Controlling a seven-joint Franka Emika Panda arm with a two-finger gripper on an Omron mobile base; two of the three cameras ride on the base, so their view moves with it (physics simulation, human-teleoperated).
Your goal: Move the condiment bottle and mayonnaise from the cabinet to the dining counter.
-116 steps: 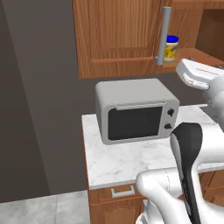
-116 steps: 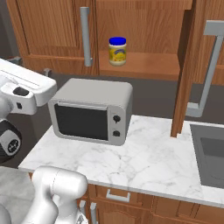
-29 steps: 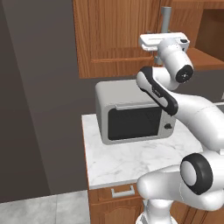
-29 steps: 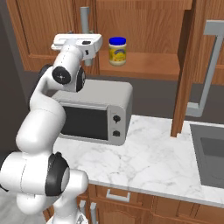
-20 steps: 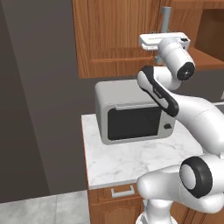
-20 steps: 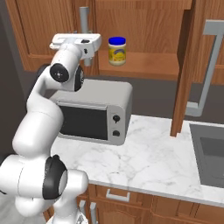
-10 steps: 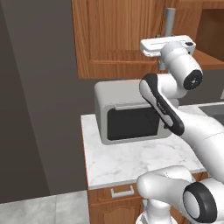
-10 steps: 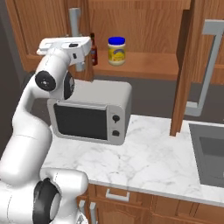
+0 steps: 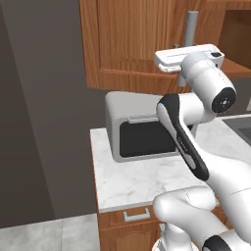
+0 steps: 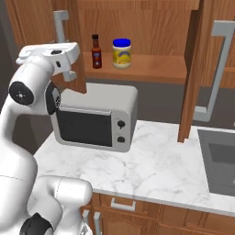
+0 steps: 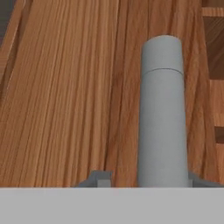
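The gripper (image 11: 144, 177) straddles the grey bar handle (image 11: 162, 111) of the cabinet (image 10: 137, 27) door, jaws apart — contact unclear; on its shelf the condiment bottle (image 10: 96, 51) stands at nine o'clock of the mayonnaise (image 10: 121, 53).

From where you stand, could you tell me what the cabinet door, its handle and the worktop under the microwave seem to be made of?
The cabinet door looks like reddish-brown wood with a smooth finish: straight grain lines run along it in the hand view. Its handle is a plain matte grey bar, probably metal or painted, with no shine to settle it. The worktop looks like polished white marble, judging by its grey veins.
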